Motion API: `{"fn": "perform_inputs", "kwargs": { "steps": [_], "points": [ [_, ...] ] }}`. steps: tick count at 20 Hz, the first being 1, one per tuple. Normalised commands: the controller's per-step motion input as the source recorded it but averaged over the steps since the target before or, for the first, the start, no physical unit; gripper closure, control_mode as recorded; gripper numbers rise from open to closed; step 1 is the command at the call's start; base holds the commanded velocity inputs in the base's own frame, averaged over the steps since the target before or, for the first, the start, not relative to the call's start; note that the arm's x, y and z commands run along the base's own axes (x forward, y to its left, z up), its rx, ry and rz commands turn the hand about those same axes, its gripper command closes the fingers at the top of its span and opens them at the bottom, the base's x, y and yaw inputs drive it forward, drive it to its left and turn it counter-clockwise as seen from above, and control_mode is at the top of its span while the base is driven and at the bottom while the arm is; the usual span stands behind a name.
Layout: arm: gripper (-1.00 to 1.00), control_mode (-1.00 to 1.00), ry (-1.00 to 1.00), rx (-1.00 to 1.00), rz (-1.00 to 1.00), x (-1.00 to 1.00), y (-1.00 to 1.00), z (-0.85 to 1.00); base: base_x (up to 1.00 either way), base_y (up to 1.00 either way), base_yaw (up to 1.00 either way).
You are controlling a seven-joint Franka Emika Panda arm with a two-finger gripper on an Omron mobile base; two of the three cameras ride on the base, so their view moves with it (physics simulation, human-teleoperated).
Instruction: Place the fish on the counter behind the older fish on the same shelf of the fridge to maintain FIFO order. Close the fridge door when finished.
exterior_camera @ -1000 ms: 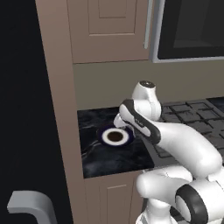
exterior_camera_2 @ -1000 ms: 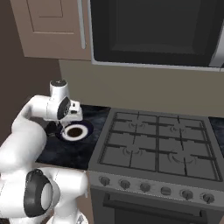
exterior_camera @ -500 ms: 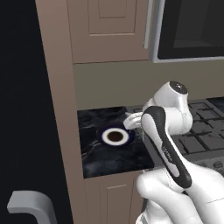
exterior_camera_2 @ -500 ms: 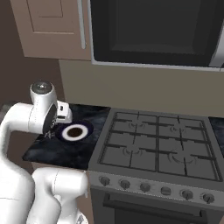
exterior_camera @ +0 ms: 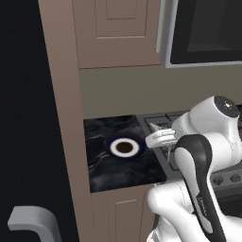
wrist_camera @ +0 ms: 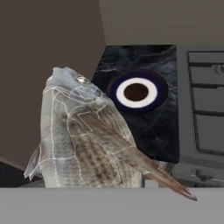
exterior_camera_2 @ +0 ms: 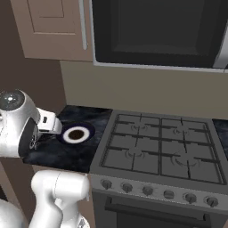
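Observation:
The fish (wrist_camera: 83,140), silver-grey and scaly, looms close in the hand view, head up, and hides my fingertips. My gripper (exterior_camera: 163,138) is shut on it and hangs in front of the plate, at the counter's (exterior_camera: 118,168) near side, left of the stove. The black marble counter (wrist_camera: 153,127) lies below and beyond the fish. The fridge (exterior_camera: 28,118) is the tall black mass at the far left of the left base view, with a grey handle (exterior_camera: 33,224) low down. The older fish and the shelf are out of view.
A white plate with a dark blue rim and dark centre (exterior_camera: 124,147) (exterior_camera_2: 75,134) (wrist_camera: 136,92) sits on the counter. The grey gas stove (exterior_camera_2: 160,149) adjoins it on the right, with a microwave (exterior_camera_2: 156,31) above. A brown panel (exterior_camera: 66,118) separates counter and fridge.
My hand has lifted off the plate area and drawn back toward my body with the fish in it; the elbow has swung up. The plate stays put.

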Motion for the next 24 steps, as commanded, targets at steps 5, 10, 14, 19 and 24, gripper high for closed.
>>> {"fn": "perform_inputs", "kwargs": {
  "steps": [5,10,14,19,24],
  "points": [
    [1.00,-1.00,-0.01,0.00,-0.11,-0.69,-0.18,0.28,0.00,0.00,0.00],
    [1.00,-1.00,0.00,0.00,-0.02,-0.20,-0.01,0.05,0.00,0.00,0.00],
    [1.00,-1.00,0.03,0.00,0.00,0.00,0.00,0.00,0.00,0.00,0.00],
    [1.00,-1.00,0.00,0.00,-0.02,-0.14,-0.03,0.00,0.00,0.00,0.00],
    [1.00,1.00,0.00,0.00,-0.05,-0.47,-0.08,0.00,-0.16,-0.03,-0.01]
  ]
}}
